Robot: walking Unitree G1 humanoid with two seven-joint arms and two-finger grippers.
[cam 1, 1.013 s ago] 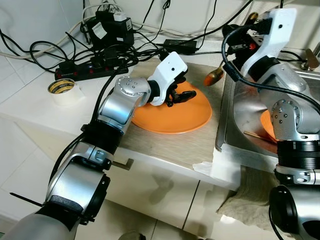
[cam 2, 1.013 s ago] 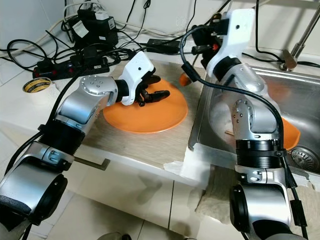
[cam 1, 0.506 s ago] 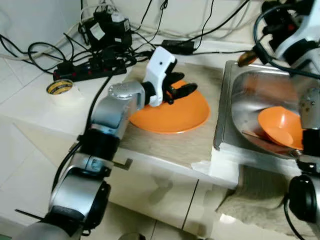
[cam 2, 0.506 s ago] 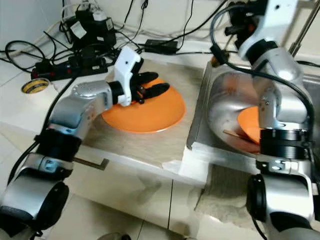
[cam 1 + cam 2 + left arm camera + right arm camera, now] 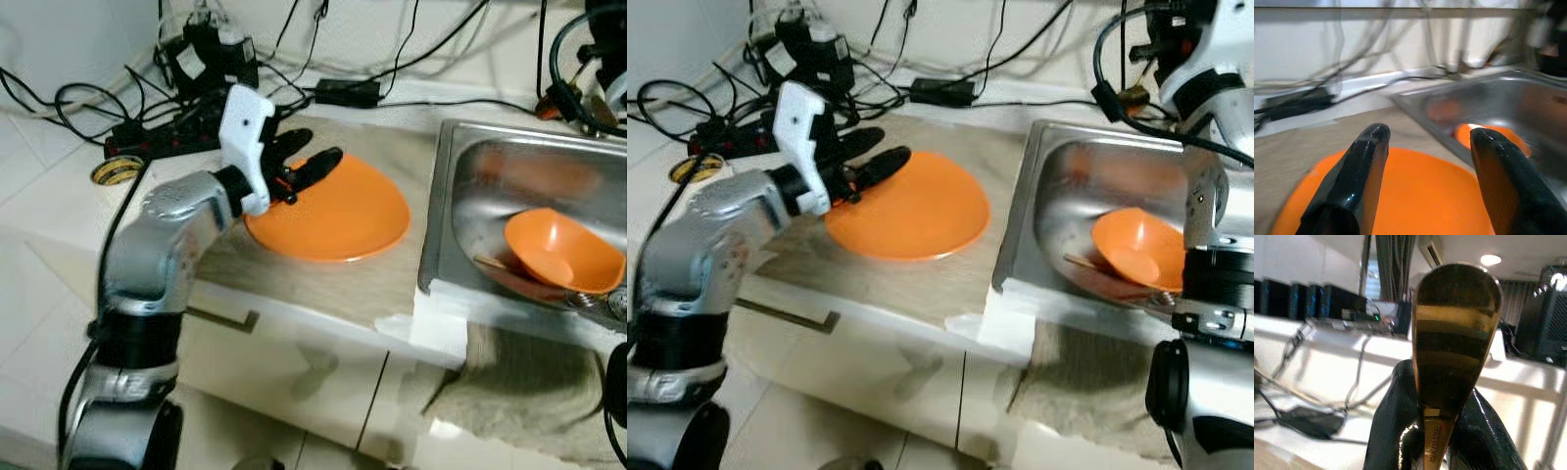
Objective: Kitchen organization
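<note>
A large orange plate (image 5: 343, 211) lies upside down on the counter mat. My left gripper (image 5: 306, 163) hovers open over the plate's far left edge with nothing between its fingers (image 5: 1369, 156). An orange bowl (image 5: 560, 253) rests tilted in the steel sink (image 5: 490, 171), on top of a thin wooden stick (image 5: 488, 262). My right gripper (image 5: 1442, 387) is raised above the sink's back right corner and is shut on the handle of a golden spoon (image 5: 1455, 328), which stands upright between the fingers.
A power strip (image 5: 167, 137) and tangled black cables (image 5: 59, 98) crowd the back left of the counter. A roll of tape (image 5: 118, 172) sits at the left. A cloth (image 5: 519, 392) hangs over the counter's front below the sink. The faucet base (image 5: 1215, 39) stands behind my right arm.
My left gripper has drawn back from the middle of the plate to its far left edge and risen. My right arm has swung right with the spoon, uncovering the bowl in the sink.
</note>
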